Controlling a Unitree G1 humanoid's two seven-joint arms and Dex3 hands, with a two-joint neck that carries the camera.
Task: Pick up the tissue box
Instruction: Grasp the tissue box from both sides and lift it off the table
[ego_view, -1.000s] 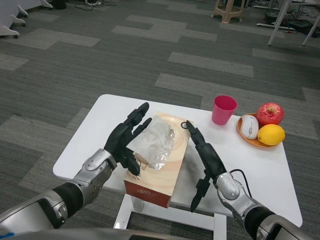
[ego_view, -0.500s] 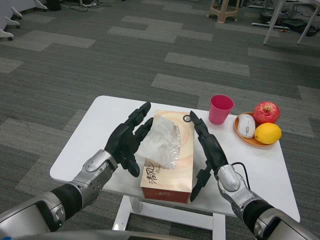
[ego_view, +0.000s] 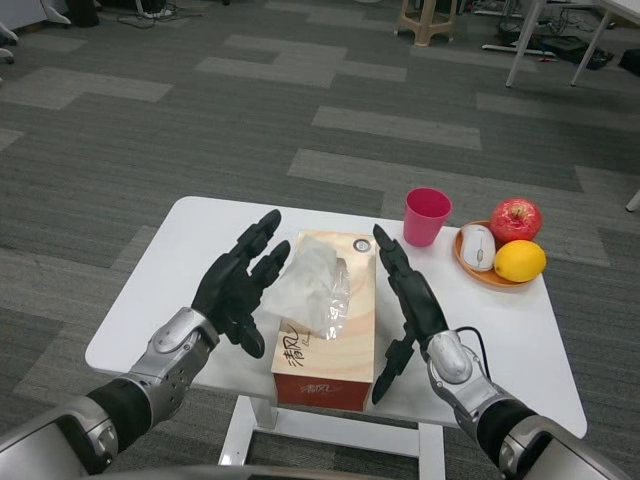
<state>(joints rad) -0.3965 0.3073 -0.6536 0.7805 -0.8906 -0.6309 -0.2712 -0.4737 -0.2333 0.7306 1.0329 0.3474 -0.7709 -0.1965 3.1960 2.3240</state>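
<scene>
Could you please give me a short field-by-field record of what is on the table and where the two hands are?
tissue box: near the table's front edge, tissue sticking out on top
left hand: open, clear of the box's left side
right hand: open beside the box's right side
pink cup: upright, behind the box to the right
plate: holds a mouse, apple and lemon

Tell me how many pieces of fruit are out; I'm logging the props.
2, both on the orange plate at the table's right: red apple behind, yellow lemon in front. A white mouse lies beside them.
</scene>
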